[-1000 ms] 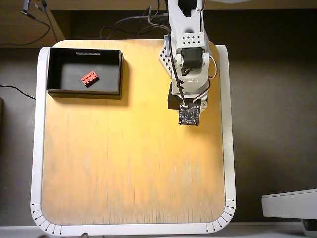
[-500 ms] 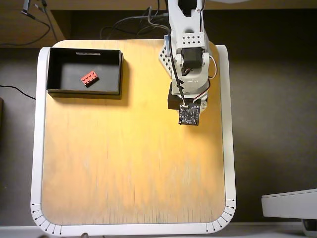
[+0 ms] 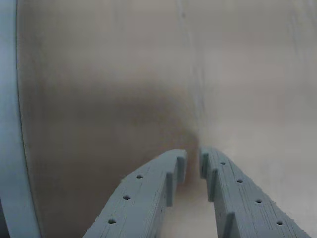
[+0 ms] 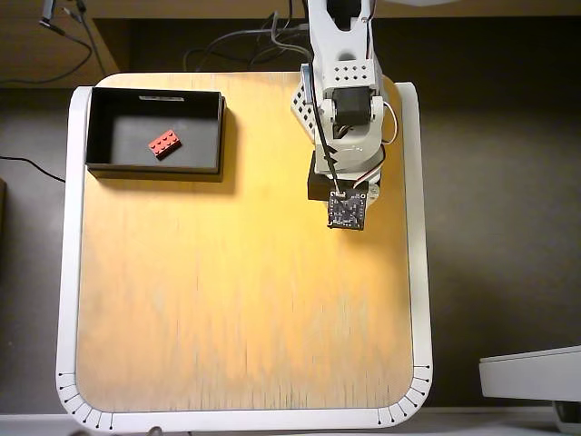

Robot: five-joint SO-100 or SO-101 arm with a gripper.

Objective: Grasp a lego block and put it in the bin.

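The red lego block lies on the dark floor of the black bin at the table's far left corner in the overhead view. The arm is folded at the far right of the table, well away from the bin, and its wrist camera board hides the gripper from above. In the wrist view my gripper points down at bare wood. Its two grey fingers are nearly touching, with only a thin slit between the tips and nothing held. Neither block nor bin appears in the wrist view.
The wooden tabletop has a white rim, which also shows at the left of the wrist view as the rim. Cables lie behind the table. A grey object sits off the table at lower right.
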